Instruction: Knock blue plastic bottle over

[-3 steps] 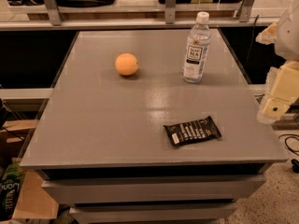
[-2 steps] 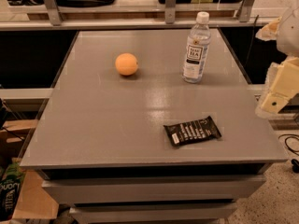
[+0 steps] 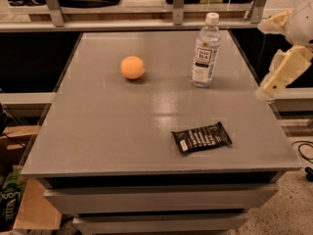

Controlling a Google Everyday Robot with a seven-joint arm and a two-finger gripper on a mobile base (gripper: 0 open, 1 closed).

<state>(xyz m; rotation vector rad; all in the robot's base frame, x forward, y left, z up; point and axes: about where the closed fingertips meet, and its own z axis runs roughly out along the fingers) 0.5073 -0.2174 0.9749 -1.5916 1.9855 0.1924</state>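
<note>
The blue plastic bottle (image 3: 206,50) stands upright at the back right of the grey table (image 3: 112,131). It is slim and clear, with a white cap and a white-and-dark "TEA" label. My gripper (image 3: 274,53) is cream-coloured and hangs at the right edge of the view, beyond the table's right edge. It is well to the right of the bottle, at about the bottle's height, and does not touch it.
An orange ball (image 3: 132,67) sits at the back left of the bottle. A dark snack bar wrapper (image 3: 201,137) lies at the front right. Metal frame posts (image 3: 178,4) stand behind the table. Boxes (image 3: 19,204) lie on the floor at left.
My gripper has moved slightly toward the back at the right edge of the view. The bottle, ball and wrapper have not moved.
</note>
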